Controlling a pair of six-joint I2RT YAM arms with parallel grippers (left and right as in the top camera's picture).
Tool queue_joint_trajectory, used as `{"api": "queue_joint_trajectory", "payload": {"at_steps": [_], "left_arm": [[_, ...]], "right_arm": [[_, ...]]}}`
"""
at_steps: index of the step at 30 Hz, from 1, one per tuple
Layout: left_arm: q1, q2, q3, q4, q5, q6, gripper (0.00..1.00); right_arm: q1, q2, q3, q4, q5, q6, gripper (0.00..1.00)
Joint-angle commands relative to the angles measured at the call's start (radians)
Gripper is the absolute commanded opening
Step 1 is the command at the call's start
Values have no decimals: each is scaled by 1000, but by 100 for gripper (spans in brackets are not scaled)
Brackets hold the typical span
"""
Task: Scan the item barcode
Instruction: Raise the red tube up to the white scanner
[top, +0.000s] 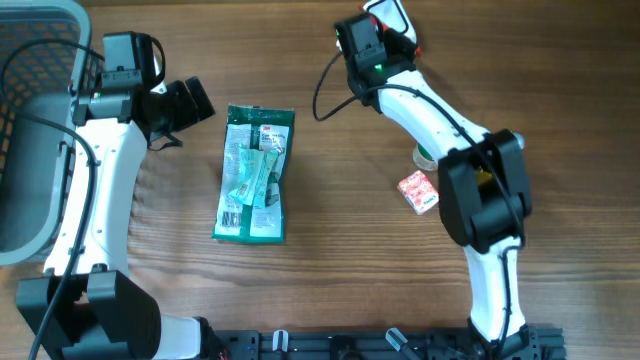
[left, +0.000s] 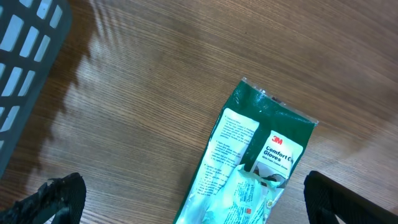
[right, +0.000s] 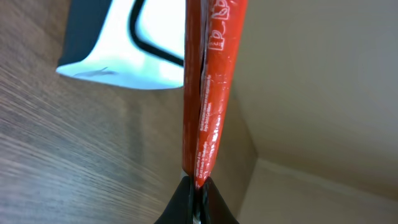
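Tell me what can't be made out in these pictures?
Glove packet barcode: too small overhead; left wrist view cuts the packet off at the bottom edge.
Red item in the right gripper: too close in right wrist view, cut off overhead.
Round thing: partly behind the right arm overhead.

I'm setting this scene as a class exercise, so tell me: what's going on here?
At a wooden table, the left gripper hangs with its jaws wide open just left of a green glove packet, which lies flat and untouched. The right gripper, at the table's far edge, has its jaws shut on a thin red piece next to a white casing, possibly the scanner. No scan seems to be under way yet.
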Motion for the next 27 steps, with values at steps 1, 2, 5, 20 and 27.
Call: {"api": "queue_joint_trajectory", "payload": {"at_steps": [1, 2, 5, 20, 27], "left_arm": [[3, -9, 11, 2, 8, 1, 100], [3, -9, 11, 2, 8, 1, 100], [3, -9, 11, 2, 8, 1, 100], [3, -9, 11, 2, 8, 1, 100], [3, -9, 11, 2, 8, 1, 100]], "right_arm": [[-32, 42, 9, 13, 14, 36, 4], [-39, 45, 9, 14, 1, 44, 4], [-58, 46, 9, 32, -23, 83, 4], [-90, 43, 10, 64, -92, 63, 4], [-80, -109, 11, 2, -142, 237, 4]]}}
